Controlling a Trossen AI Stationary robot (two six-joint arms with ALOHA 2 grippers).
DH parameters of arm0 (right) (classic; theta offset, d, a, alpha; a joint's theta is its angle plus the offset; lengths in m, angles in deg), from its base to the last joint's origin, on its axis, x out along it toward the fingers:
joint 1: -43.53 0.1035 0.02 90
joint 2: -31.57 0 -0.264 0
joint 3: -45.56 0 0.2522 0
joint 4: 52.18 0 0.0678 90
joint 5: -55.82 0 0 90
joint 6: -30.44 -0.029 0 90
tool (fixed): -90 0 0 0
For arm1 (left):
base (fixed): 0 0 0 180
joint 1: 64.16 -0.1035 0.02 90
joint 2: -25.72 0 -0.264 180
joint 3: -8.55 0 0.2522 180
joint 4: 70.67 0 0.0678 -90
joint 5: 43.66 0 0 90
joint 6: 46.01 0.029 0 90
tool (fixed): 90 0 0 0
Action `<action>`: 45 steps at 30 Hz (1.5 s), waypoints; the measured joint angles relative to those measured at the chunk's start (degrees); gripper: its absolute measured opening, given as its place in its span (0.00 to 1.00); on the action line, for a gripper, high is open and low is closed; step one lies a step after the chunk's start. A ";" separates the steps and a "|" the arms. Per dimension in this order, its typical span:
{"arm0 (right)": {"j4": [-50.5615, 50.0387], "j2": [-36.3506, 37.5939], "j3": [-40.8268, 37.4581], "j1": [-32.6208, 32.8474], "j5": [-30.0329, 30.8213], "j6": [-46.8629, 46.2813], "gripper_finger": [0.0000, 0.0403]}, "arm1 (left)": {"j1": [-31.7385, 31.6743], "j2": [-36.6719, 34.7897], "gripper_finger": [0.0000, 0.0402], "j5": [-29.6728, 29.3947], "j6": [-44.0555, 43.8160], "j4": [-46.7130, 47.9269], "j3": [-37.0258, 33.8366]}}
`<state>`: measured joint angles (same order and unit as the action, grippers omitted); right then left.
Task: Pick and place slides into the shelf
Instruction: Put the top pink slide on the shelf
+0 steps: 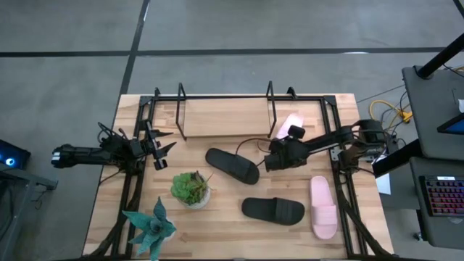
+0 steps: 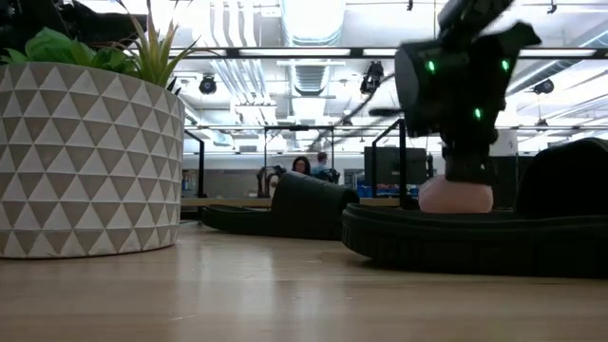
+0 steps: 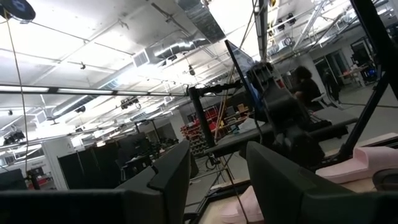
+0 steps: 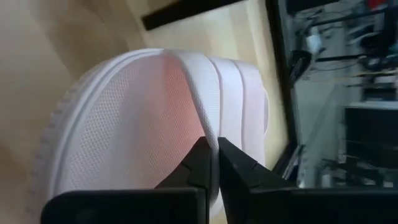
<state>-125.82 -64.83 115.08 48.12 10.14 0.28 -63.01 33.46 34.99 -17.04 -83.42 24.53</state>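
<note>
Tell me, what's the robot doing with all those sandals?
It's tidying slides onto the shelf. The right gripper has shut on a pink slide by the shelf. Another pink slide and two black slides lie on the table. The left gripper waits at the left side.

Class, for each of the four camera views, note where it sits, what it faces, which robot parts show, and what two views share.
High: overhead, straight down on table; both arms, shelf.
Low: tabletop level, facing the room; planter, black slide, one gripper above it.
Left wrist: behind left gripper, facing across the table.
Right wrist: behind right gripper, shut on pink slide.
Shared: high and right wrist show that pink slide.
</note>
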 joint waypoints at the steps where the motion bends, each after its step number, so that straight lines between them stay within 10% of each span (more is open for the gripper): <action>1: -1.16 0.63 1.05 0.02 -1.24 -0.01 0.02 | 0.00 0.00 0.36 -0.02 0.00 -0.01 0.00; 16: -23.58 9.80 24.02 5.52 -4.62 0.17 0.02 | -0.01 0.00 0.36 -0.02 0.02 -0.01 0.00; 45: -16.43 10.43 46.98 9.03 -9.85 9.49 0.02 | -0.02 0.05 0.36 -0.04 0.00 0.05 0.00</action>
<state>-142.25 -54.39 162.06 57.14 0.29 9.77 -63.03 33.51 34.94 -17.04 -83.37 24.53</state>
